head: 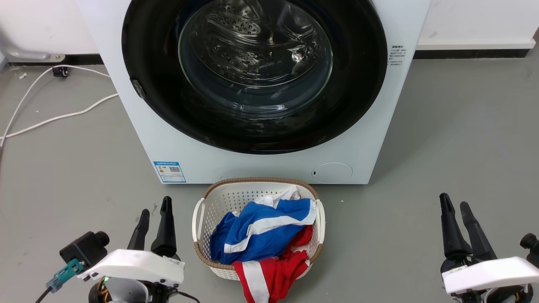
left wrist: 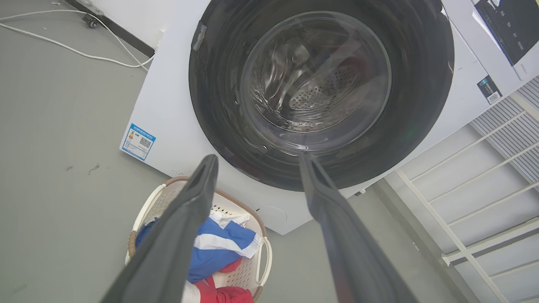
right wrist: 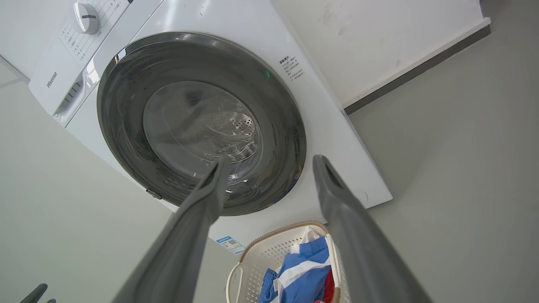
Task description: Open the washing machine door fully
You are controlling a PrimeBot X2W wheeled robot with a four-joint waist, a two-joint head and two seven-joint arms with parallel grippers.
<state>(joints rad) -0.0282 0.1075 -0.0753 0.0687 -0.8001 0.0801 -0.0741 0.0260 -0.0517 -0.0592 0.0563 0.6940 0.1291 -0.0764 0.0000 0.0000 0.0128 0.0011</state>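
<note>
Both grippers sit low, fingers apart, empty, prob. a start pose. Head view: left gripper [head: 156,207], right gripper [head: 454,201] flank the laundry basket [head: 201,210]; washing machine door [head: 254,71] shut, well beyond your tips. L wrist view: door dead ahead of fingers. R wrist view: same, untouched.

Grey floor [head: 463,126], white wall [head: 476,21], dark skirting [head: 471,54]

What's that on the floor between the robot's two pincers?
A white laundry basket of blue and red clothes sits between the left pincer and right pincer, in the head view.
</note>
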